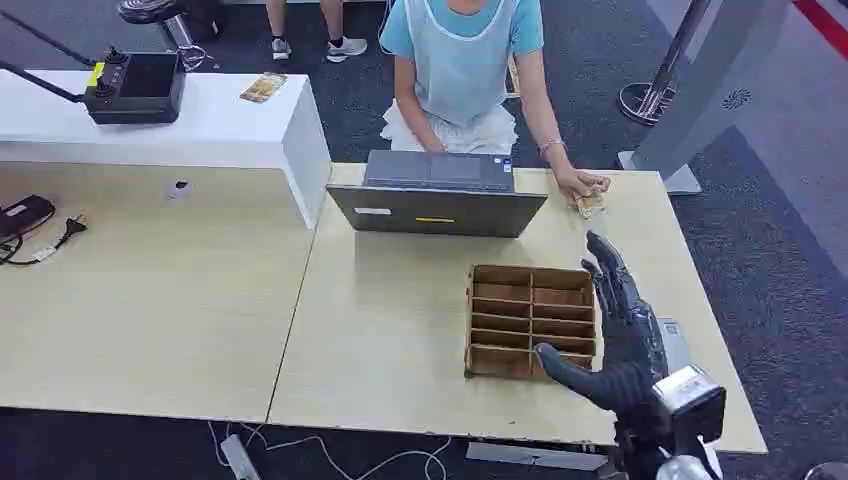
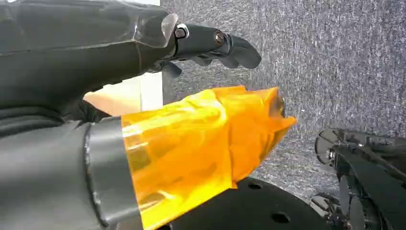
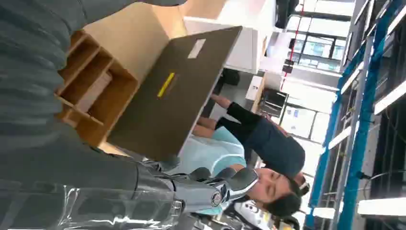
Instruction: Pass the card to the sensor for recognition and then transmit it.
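So the setup is 2 light wood tables [image 1: 150,330] pushed together on dark grey carpet [image 1: 770,230], with a white counter [image 1: 220,125] behind the left one holding a black device [image 1: 135,88]. A grey laptop [image 1: 437,205] sits half open facing a seated person [image 1: 462,60], whose hand [image 1: 578,182] rests on the card [image 1: 590,203] at the table's far right edge. A wooden divided tray [image 1: 530,320] sits in front of the laptop. The right hand [image 1: 612,330] hovers just beside the tray, fingers stretched out, holding nothing. The left hand [image 2: 143,96] hangs over carpet, thumb in orange film, nothing in it.
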Robot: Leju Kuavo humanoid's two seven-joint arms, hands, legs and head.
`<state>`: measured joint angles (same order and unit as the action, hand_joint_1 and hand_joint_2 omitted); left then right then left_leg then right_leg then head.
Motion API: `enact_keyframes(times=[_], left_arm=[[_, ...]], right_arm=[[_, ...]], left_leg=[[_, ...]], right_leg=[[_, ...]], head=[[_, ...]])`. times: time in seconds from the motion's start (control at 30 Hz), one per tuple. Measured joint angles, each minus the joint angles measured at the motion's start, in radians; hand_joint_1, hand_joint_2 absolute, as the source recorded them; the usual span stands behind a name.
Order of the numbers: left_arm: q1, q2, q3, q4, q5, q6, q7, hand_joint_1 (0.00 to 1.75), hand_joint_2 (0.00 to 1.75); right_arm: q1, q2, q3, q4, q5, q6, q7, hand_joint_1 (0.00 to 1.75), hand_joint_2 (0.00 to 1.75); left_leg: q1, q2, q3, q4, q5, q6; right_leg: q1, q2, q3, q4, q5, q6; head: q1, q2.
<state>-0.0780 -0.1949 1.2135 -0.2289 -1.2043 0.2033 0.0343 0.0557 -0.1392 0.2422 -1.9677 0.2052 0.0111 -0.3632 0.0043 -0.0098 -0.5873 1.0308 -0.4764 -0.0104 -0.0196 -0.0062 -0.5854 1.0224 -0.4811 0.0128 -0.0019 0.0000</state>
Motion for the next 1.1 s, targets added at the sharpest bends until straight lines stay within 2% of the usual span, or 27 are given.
enact_keyframes(times=[0.33, 0.57, 1.1], left_arm=[[-0.001, 0.001, 0.000, 0.000, -0.017, -0.010, 0.000, 0.00, 0.00], [-0.001, 0.005, 0.000, 0.000, -0.035, -0.015, 0.000, 0.00, 0.00], [-0.005, 0.010, -0.025, 0.000, -0.071, -0.033, 0.004, 0.00, 0.00]], right_arm=[[-0.192, -0.013, 0.046, 0.042, 0.126, -0.073, 0.080, 0.00, 1.75], [-0.339, -0.013, 0.073, 0.114, 0.314, -0.160, 0.156, 0.00, 1.75], [-0.613, -0.006, 0.110, 0.322, 0.582, -0.216, 0.304, 0.00, 1.75]], left_leg=[[0.000, 0.000, 0.000, 0.000, 0.001, 0.000], [0.000, 0.000, 0.000, 0.000, 0.002, 0.000], [0.000, -0.001, 0.000, 0.000, 0.003, -0.001]], right_leg=[[0.000, 0.000, 0.000, 0.000, 0.001, 0.000], [0.000, 0.000, 0.000, 0.000, 0.001, 0.000], [0.000, 0.000, 0.000, 0.001, 0.002, -0.002]], head=[[0.000, 0.000], [0.000, 0.000], [0.000, 0.000]])
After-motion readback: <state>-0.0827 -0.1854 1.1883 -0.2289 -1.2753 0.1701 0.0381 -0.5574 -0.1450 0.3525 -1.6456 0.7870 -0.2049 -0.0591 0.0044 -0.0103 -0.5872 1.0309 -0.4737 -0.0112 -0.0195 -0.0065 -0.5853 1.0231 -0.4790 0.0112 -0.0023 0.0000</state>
